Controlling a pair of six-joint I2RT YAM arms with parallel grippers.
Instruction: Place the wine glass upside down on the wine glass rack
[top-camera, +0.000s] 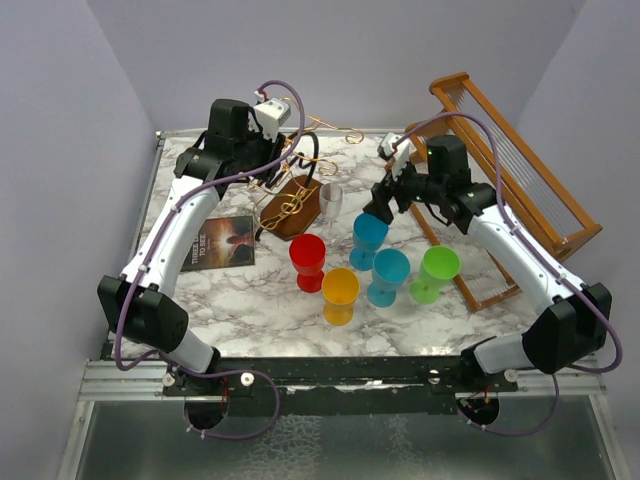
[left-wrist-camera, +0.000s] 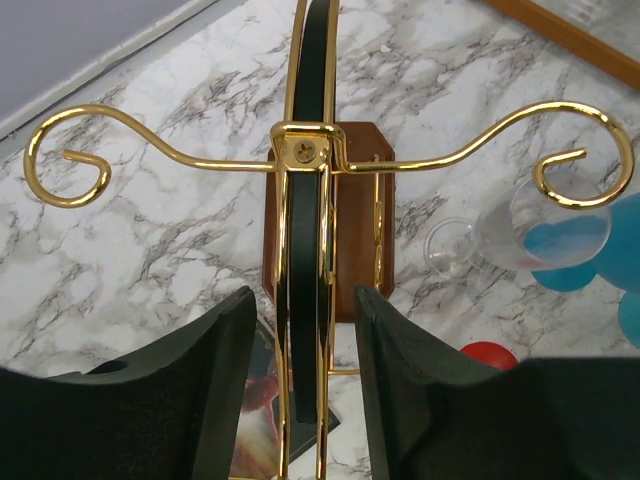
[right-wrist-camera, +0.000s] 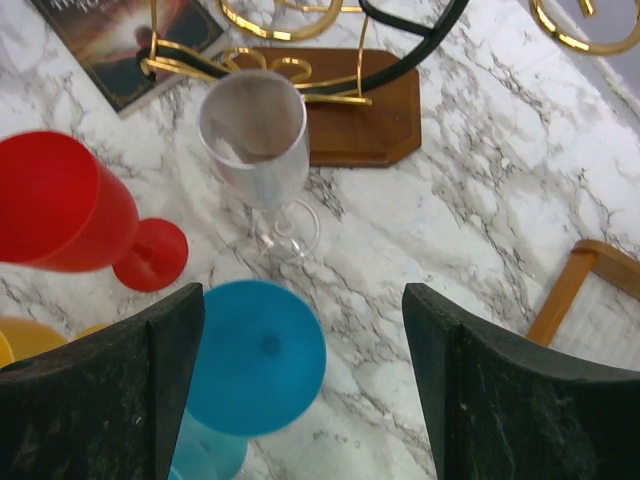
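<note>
Covering the work area: 1 white marble-patterned surface (top-camera: 250, 290), carrying every item below.

1 orange-brown slatted wooden rack (top-camera: 530, 165), far right, set at an angle.

1 left arm (top-camera: 175, 230), stretched from the near-left base along the left side, wrist bent inward at the far end. Left hand (left-wrist-camera: 305, 292) pointing slantwise at the wire stand, its 2 fingers (left-wrist-camera: 235, 350) apart and straddling the black curved bar, with a sliver of gap on either side.

1 right arm (top-camera: 520, 255), leaning from the near-right base toward the centre. Right hand (right-wrist-camera: 302, 295) poised above a blue goblet, its 2 fingers wide apart, gripping nothing.

1 wine glass rack (top-camera: 295, 200), gold wire scrolls and a black bar on a dark brown wooden base, left of centre.

1 book (top-camera: 218, 243), flat, left of the rack.

5 plastic goblets: red (top-camera: 308, 258), yellow (top-camera: 340, 292), 2 blue (top-camera: 369, 238), green (top-camera: 436, 272), clustered near centre.

1 wine glass (right-wrist-camera: 255, 130), clear, standing upright on the surface just beside the rack's base, between that base and the nearer blue goblet, ahead of the right fingertips and untouched.
</note>
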